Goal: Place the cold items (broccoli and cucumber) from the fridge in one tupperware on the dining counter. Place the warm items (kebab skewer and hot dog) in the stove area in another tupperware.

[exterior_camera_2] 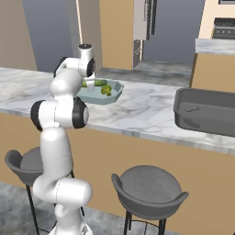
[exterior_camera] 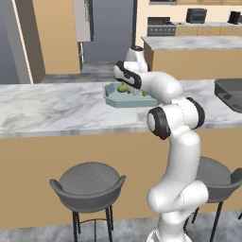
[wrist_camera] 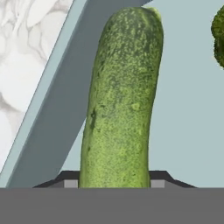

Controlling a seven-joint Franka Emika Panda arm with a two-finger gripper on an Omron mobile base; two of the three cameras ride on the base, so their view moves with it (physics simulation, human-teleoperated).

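The cucumber (wrist_camera: 120, 100) is seen clamped between the hand's (wrist_camera: 114, 183) fingertips, its long axis running straight out over the tupperware (wrist_camera: 57, 113) floor.

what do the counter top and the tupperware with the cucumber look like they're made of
Counter top: looks like polished marble, white with grey veining. Tupperware: seems smooth matte plastic, flat pale blue-grey with thin angled walls. Cucumber: bumpy, speckled green skin, slightly glossy.
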